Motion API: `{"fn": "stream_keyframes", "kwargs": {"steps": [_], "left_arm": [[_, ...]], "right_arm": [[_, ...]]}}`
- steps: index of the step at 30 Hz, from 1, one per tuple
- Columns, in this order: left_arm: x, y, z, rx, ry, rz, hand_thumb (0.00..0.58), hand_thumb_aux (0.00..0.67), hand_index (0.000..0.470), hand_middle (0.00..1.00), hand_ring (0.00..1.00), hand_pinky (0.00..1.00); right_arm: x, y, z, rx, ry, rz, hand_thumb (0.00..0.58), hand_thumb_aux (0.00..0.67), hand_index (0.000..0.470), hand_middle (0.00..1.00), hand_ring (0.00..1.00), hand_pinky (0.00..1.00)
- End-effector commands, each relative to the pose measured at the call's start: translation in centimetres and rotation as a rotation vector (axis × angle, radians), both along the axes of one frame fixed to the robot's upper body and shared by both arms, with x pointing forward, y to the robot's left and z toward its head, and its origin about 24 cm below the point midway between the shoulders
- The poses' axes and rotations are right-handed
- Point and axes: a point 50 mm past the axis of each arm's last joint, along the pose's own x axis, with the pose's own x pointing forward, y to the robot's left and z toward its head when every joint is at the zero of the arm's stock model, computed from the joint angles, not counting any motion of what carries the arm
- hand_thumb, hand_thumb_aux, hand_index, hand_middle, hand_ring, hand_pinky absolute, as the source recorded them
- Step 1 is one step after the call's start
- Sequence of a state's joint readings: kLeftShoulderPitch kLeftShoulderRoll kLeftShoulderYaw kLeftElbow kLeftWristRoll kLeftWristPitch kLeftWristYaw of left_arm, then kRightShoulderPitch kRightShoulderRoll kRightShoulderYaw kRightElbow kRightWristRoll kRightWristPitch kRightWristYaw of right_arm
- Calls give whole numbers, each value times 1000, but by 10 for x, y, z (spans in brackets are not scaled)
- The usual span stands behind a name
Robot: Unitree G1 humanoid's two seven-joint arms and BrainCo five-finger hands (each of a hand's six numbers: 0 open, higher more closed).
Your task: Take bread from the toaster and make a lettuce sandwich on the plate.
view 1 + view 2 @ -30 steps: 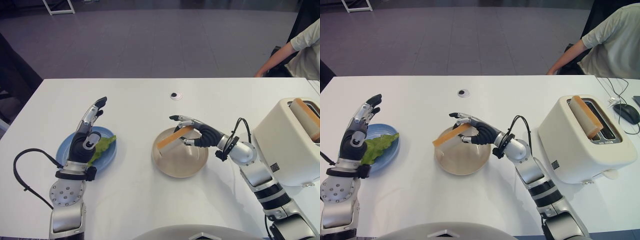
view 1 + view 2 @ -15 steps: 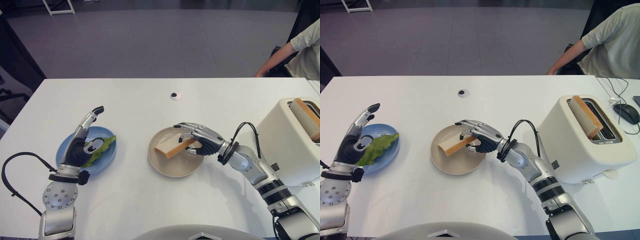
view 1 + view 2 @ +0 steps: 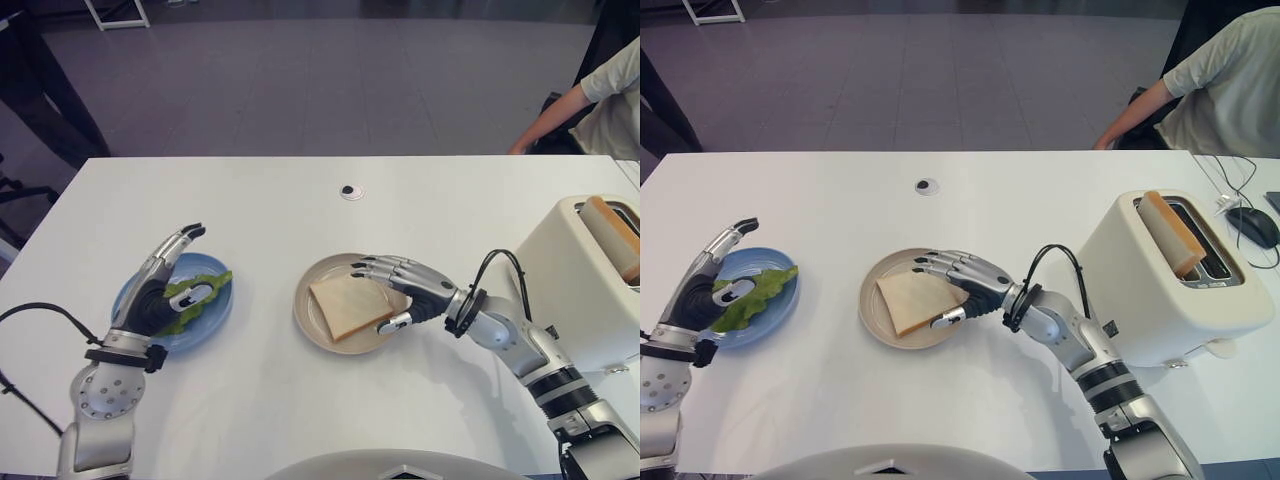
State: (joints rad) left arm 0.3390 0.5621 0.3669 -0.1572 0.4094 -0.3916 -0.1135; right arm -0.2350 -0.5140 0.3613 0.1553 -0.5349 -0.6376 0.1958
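bread [image 3: 345, 305]: flat on tan plate [image 3: 300, 312]
right hand [image 3: 408, 290]: released, fingers spread over bread
left hand [image 3: 158, 292]: released, over lettuce [image 3: 203, 292], blue plate [image 3: 205, 325]

A broad white table [image 3: 260, 400] takes up the near half of the room, its top smooth and evenly lit, with only soft shadows. A small round black-and-white disc [image 3: 348, 190] sits on it near the far edge. Beyond the table lies a grey floor [image 3: 300, 90] crossed by faint seam lines. The white legs of a frame [image 3: 118, 12] stand at the far left, with a dark upright shape [image 3: 50, 80] nearer the table's left corner. On the table's right end lie a black mouse [image 3: 1252, 226] and thin cables [image 3: 1207, 170]
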Motion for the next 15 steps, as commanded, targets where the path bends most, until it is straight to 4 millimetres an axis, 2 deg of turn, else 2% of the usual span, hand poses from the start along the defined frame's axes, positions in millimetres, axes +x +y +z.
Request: {"fn": "stream_keyframes", "kwargs": {"steps": [1,6,9,10,12,13,14,15], "left_arm": [[-8,44,-27,418,197,139,0,0,0,0,0,0],[-9,60,-47,575,268,167,0,0,0,0,0,0],[-7,62,-52,602,272,171,237,155,109,0,0,0],[-6,63,-53,610,272,178,223,145,101,0,0,0],[-5,66,-55,615,274,187,248,163,114,0,0,0],[-5,67,-56,615,275,188,297,202,142,0,0,0],[-4,68,-57,615,276,188,415,313,219,0,0,0],[-4,68,-58,614,277,187,438,339,238,0,0,0]], "right_arm": [[3,-10,11,78,-1,-52,0,0,0,0,0,0],[1,-13,13,89,3,-61,0,0,0,0,0,0],[0,-12,13,93,5,-61,0,0,0,0,0,0],[-1,-12,13,93,6,-61,0,0,0,0,0,0],[-1,-12,13,95,7,-61,0,0,0,0,0,0],[-1,-12,12,95,7,-62,0,0,0,0,0,0],[-1,-12,12,96,7,-61,0,0,0,0,0,0],[-1,-12,12,95,7,-60,0,0,0,0,0,0]]}}
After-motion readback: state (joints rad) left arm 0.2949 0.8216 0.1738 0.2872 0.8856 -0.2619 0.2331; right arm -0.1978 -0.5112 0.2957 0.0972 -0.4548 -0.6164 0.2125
